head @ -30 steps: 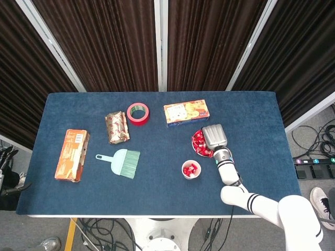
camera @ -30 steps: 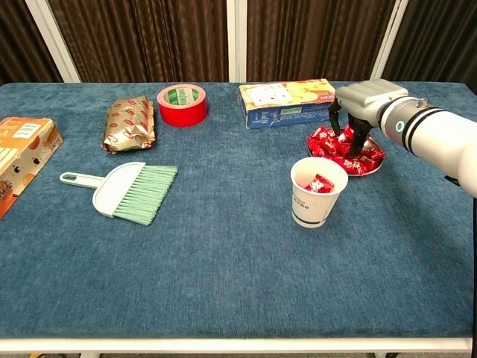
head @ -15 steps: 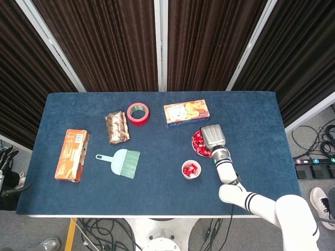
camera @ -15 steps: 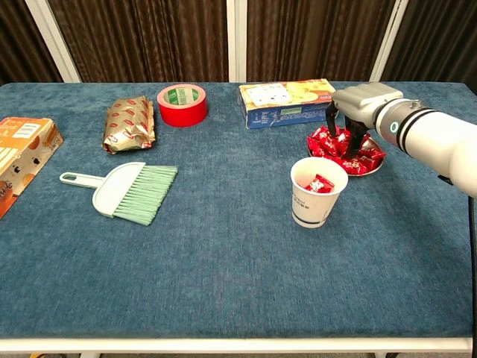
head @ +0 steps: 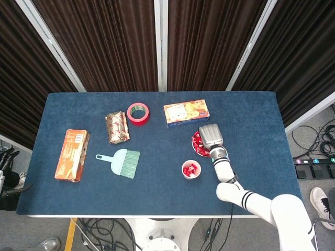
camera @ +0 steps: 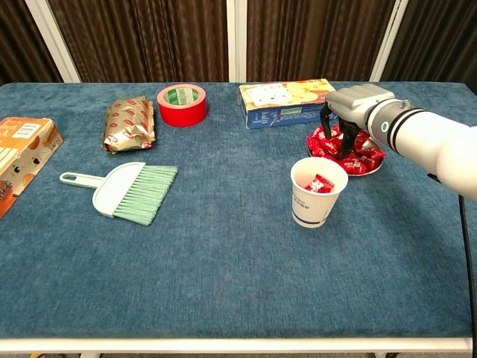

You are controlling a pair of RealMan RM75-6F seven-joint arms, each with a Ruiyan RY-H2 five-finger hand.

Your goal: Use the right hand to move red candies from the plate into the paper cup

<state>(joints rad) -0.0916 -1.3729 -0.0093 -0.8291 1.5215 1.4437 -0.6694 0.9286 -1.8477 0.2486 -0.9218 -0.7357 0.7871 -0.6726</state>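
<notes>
The right hand (camera: 350,112) stays low over the plate (camera: 375,165), dark fingers (camera: 342,142) now digging among the red candies (camera: 358,154).

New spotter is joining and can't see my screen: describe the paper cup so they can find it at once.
On the blue table, look to the right half, where the right hand reaches into a plate of red candies. The cup stands just in front of that plate, nearer the robot. It is the only upright white container, open-topped, with a few red candies inside.
</notes>
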